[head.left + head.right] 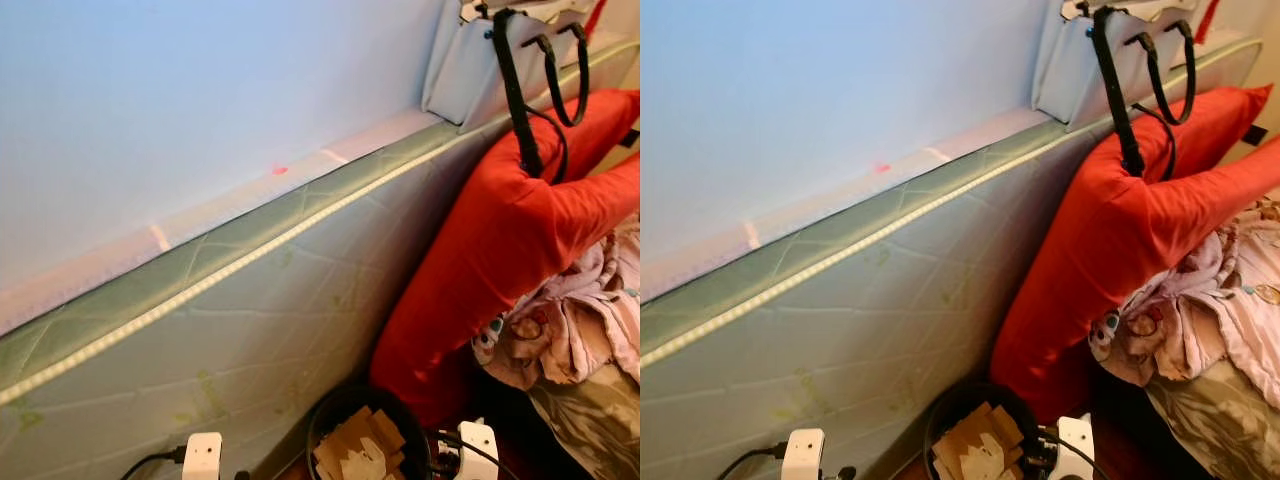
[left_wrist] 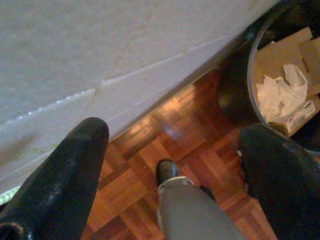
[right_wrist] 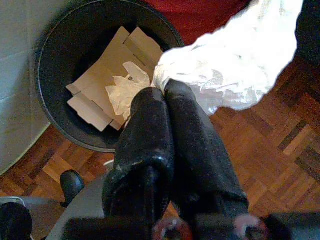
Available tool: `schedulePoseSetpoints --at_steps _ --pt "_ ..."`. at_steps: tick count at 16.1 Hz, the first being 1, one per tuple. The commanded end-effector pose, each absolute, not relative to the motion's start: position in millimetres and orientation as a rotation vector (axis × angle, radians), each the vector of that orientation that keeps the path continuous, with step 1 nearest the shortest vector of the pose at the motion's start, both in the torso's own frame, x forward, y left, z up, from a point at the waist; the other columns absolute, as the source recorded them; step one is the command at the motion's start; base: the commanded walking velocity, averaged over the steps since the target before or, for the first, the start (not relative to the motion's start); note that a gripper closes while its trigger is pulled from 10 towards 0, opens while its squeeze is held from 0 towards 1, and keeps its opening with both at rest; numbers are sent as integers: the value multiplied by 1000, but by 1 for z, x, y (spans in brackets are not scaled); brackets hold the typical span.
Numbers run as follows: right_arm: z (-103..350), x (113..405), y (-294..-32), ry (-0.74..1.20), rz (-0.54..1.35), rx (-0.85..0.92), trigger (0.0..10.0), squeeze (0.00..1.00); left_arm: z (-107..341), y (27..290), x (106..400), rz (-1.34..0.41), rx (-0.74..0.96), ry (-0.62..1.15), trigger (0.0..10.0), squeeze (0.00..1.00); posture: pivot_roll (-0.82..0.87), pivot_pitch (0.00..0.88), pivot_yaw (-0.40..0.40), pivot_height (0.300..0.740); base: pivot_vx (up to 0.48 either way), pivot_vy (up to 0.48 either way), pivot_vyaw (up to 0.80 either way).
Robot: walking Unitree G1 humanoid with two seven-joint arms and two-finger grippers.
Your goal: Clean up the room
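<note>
A black round bin stands on the parquet floor with flattened cardboard and crumpled paper inside. My right gripper hangs over the bin's rim, shut on a crumpled white paper wad that bulges out past the fingertips on the floor side. My left gripper hovers open above the bare floor, nothing between its fingers, with the bin off to one side. In the left eye view the bin sits at the foot of the mattress, between my two white wrists.
The quilted mattress side runs along my left. A big red pillow leans on it just behind the bin, a white bag with black handles above. A heap of pale clothes lies to the right. My own foot stands below.
</note>
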State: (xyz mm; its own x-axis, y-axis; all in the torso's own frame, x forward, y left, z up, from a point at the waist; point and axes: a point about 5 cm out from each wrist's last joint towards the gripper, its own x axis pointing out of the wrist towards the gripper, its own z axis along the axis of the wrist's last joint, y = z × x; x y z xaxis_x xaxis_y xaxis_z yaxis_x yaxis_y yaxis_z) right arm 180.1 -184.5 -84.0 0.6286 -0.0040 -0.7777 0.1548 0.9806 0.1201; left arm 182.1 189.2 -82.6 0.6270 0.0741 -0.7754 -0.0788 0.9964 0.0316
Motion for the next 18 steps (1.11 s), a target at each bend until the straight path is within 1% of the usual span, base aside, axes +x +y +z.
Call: schedulePoseSetpoints --at_steps 1,5,13,18 --pt "-84 179 -184 888 -94 181 10000 0 -84 189 178 77 2 900 10000 0 -36 0 -22 740 0 0 0" --pt "-84 179 -185 890 -101 183 10000 0 -84 188 179 78 -3 897 10000 0 -36 0 -23 740 0 0 0" --pt "-85 178 -183 900 -85 183 10000 0 -85 189 178 75 7 903 10000 0 -35 0 -22 740 0 0 -739" --pt "-85 179 -183 894 -94 186 10000 0 -84 189 179 76 -4 895 10000 0 -33 0 -20 740 0 0 0"
